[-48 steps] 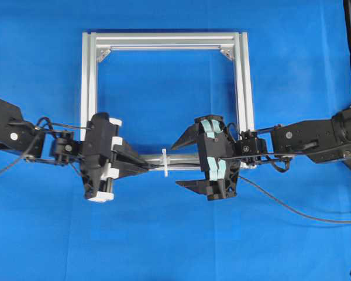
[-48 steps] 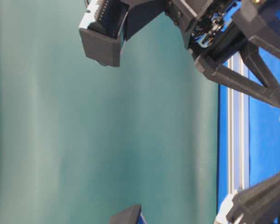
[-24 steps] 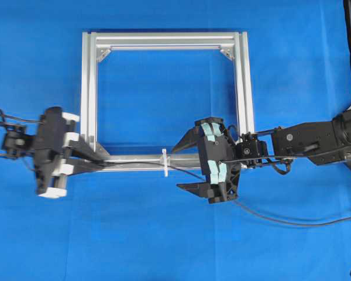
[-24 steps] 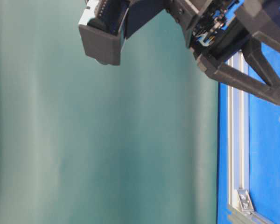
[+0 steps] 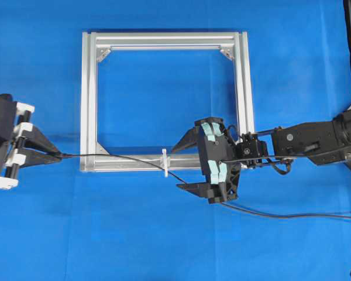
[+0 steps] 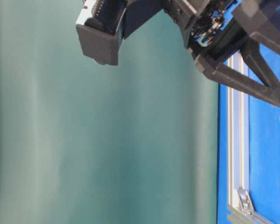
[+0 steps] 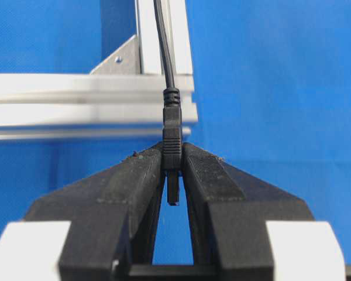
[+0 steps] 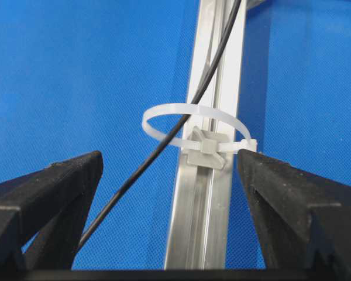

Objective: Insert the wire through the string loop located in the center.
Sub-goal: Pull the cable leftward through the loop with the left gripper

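1. From overhead, the left gripper (image 5: 54, 156) sat well out to the left of the silver frame (image 5: 88, 105), clamped on the end of the wire (image 5: 123, 157). The wire ran from those tips across the frame's bottom bar, through the string loop (image 5: 164, 162) at the bar's middle, under the right gripper (image 5: 179, 165) and away to the right edge.
2. The left wrist view showed what the overhead could not — the wire's plug (image 7: 172, 140) pinched upright between the two closed fingers (image 7: 134, 187), its tip poking down into the gap behind them, with the frame corner just beyond.
3. The right wrist view gave the only clear sight of the string loop (image 8: 193, 126): a white translucent tie standing as a ring on the bar, with the wire (image 8: 164, 146) passing through it. The right gripper's fingers (image 8: 52, 187) stood wide apart on either side, holding nothing.
4. The table-level view showed only black parts of the right arm's gripper, a strip of frame (image 6: 237, 140) and a green backdrop (image 6: 107, 140) — neither wire nor loop could be made out.
5. No container appeared, and no readable writing or labels.
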Tool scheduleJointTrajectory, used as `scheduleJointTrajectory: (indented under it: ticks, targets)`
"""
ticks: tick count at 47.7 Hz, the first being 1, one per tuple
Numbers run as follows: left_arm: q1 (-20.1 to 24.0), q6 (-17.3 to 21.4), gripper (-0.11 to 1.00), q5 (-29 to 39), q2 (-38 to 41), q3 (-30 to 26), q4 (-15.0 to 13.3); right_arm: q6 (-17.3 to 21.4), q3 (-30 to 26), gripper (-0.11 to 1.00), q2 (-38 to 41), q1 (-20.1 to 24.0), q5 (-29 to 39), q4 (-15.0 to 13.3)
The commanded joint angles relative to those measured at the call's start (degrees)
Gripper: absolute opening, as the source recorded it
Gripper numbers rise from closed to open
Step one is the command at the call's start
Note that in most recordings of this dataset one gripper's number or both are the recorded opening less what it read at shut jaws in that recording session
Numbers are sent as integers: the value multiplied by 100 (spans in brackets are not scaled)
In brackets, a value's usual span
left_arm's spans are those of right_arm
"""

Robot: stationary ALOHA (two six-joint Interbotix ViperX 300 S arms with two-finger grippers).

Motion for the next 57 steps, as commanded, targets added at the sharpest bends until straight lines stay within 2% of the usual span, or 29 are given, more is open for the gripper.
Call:
scheduleJointTrajectory:
  ticks: [1,31,33,42,45,47,52,57]
  targets:
    - [-18,-9,8,26,-246,9,0,-18,-123,89,-158,9,-44,-18]
    - [-26,-26,9,176,-70,-79,0,-26,-114,89,-158,9,-44,-35]
    - [-18,-53,16,185,-70,-79,0,-26,-123,89,-158,9,-44,-35]
    - [-18,-167,73,255,-70,-79,0,-26,-114,89,-158,9,-44,-35]
    - [-18,-176,87,255,-70,-79,0,-26,-123,89,-158,9,-44,-35]
    - [-9,-167,88,255,-79,-79,0,-26,-123,89,-158,9,-44,-35]
    - [9,-149,80,255,-105,-79,0,-26,-123,89,-158,9,-44,-35]
    - [44,-149,82,255,-167,-114,9,-44,-123,89,-158,0,-53,-35]
